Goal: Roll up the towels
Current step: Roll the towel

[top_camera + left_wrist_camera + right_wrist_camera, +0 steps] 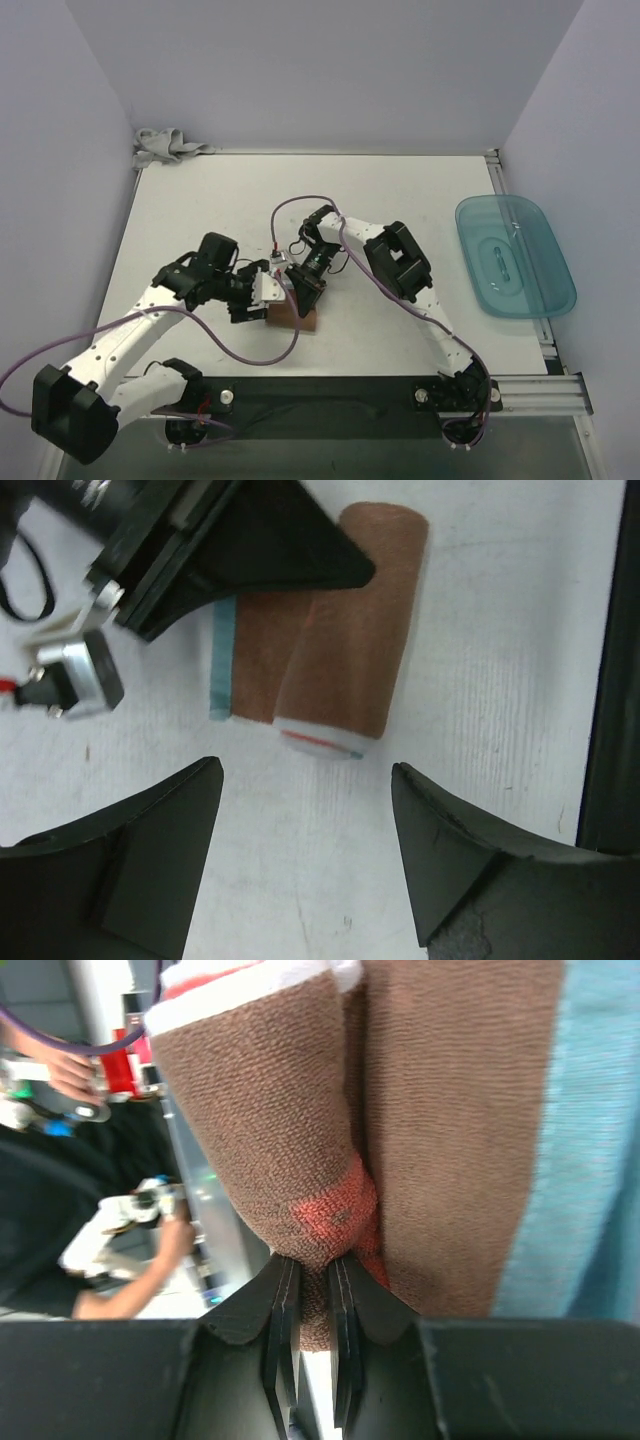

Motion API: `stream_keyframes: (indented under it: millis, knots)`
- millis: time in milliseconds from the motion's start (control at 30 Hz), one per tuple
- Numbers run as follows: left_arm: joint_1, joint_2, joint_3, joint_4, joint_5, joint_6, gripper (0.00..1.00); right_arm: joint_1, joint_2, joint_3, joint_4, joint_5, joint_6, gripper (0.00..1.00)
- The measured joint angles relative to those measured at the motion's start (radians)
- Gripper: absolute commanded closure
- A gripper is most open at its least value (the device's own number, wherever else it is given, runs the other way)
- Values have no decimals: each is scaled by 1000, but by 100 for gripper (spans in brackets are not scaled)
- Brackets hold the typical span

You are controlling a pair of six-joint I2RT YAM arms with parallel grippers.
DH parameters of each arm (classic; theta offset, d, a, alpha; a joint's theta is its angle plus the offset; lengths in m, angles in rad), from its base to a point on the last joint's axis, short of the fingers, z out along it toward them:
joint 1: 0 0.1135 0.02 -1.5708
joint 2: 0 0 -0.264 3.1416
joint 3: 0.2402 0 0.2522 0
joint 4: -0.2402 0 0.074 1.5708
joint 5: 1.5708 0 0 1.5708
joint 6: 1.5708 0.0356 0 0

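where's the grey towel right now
In the top view, the grey towel lies bunched at the far left corner of the table, far from the brown towel.

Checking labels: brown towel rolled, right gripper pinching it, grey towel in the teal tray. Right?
No. The grey towel is not in the teal tray; it lies crumpled at the far left corner of the table, per the top view. The brown towel is rolled, the right gripper pinching it.
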Motion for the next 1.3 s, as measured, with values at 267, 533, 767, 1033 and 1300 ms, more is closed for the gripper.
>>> stream_keyframes:
  millis: [267,533,767,1033,1300]
  knots:
    - [-352,165,-32,137,-225,-27,15,0,52,26,-112,-11,23,99]
    - [-462,371,-24,230,-330,-96,39,-13,84,69,-157,-8,29,96]
    - [-473,426,-21,273,-360,-161,84,-27,94,77,-167,0,57,80]
    - [-431,445,-10,271,-310,-216,100,-76,48,32,-93,50,177,57]
    - [-257,579,99,155,-64,-206,100,-213,-231,-213,187,175,321,56]
